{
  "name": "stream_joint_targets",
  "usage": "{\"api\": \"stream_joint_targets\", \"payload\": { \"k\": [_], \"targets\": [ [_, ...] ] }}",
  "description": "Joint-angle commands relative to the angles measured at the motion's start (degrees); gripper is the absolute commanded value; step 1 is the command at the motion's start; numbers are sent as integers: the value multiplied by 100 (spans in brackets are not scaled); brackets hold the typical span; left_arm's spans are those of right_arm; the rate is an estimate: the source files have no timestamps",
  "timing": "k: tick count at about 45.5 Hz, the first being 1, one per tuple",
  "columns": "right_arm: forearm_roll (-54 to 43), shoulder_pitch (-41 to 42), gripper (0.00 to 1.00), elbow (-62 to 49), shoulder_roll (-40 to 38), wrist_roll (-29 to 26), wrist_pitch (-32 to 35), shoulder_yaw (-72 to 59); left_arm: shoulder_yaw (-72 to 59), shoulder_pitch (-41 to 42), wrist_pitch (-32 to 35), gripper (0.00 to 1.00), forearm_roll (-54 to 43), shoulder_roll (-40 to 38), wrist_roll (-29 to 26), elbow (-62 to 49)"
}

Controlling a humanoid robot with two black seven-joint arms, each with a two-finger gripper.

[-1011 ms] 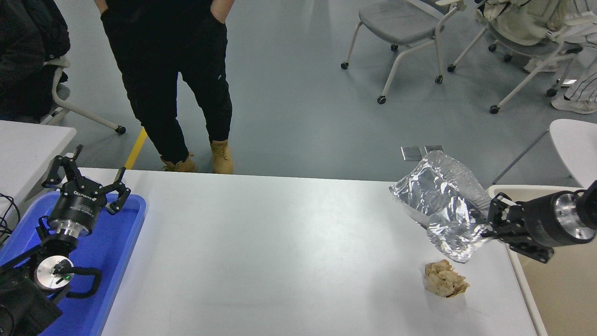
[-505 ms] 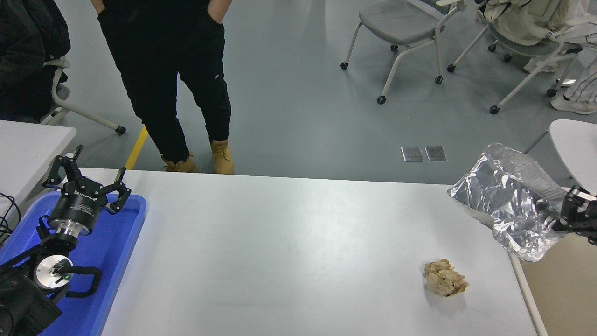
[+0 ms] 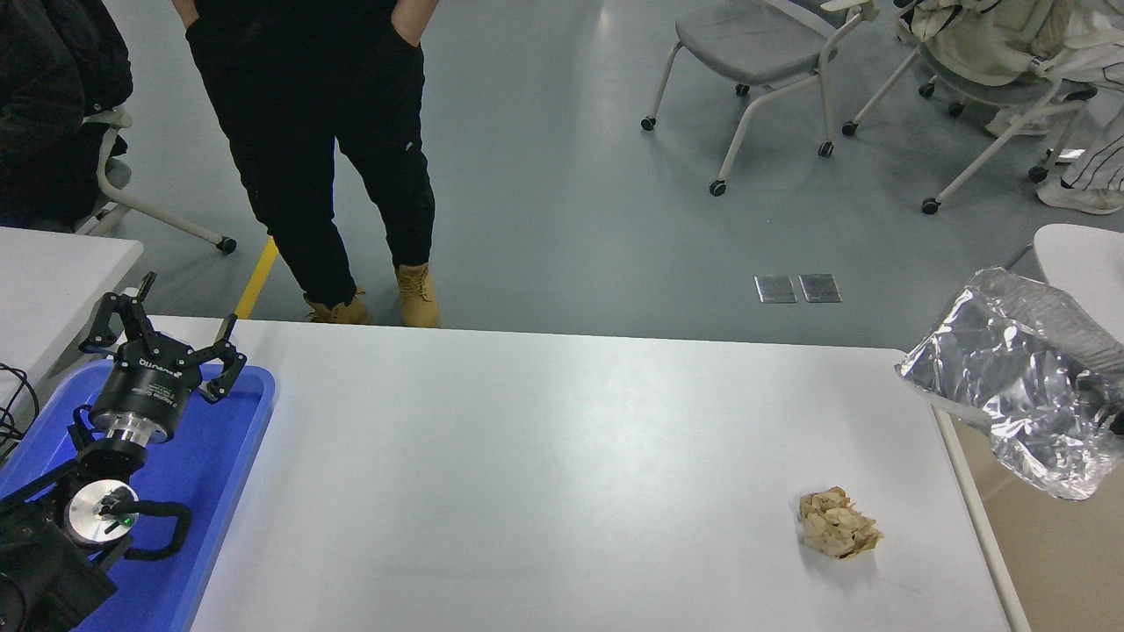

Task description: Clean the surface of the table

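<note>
A: Item one, the table surface. Location?

B: Centre of the head view, running from 9 o'clock to 3 o'clock. Matte white, rigid, flat, probably smooth under a gripper. It is not a thing to grasp; what lies on it is.

A: Item two?

B: Crumpled brown paper ball, at about 4 o'clock on the tabletop, near the right edge. Judged light, soft, easily crushed. Best pinched across its bulging middle, from above.

A: Item three?

B: Silver foil bag, at 3 o'clock, hanging clear past the table's right edge. Judged thin, crinkly, slippery. A fold or a seam suits a grip best.

A: Right gripper?

B: At the frame's right edge only a sliver of black shows behind the bag; I cannot tell how its jaws stand.

A: Left gripper?

B: Parked at 8 o'clock over the blue tray, fingers spread, holding nothing.
</note>
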Motion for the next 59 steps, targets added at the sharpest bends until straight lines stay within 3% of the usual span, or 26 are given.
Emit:
{"api": "stream_joint_targets", "payload": {
  "k": [1,8,18,35,45,59],
  "targets": [
    [-48,27,0,-8,-127,-15,199,168,0,0,0,100,0,0,0,-1],
    [-92,0,0,-122,-66,-50,199,107,0,0,0,100,0,0,0,-1],
    [-224,-290,0,-1132,461,-41,50,71,0,0,0,100,0,0,0,-1],
    [-136,-1256,0,-2512,1419,29,-952,133,0,0,0,100,0,0,0,-1],
    [83,-2117,0,-3645,2429,73,-1585,317,0,0,0,100,0,0,0,-1],
    [189,-3172,0,-5772,4047,223,-1621,968,0,0,0,100,0,0,0,-1]
  ]
}}
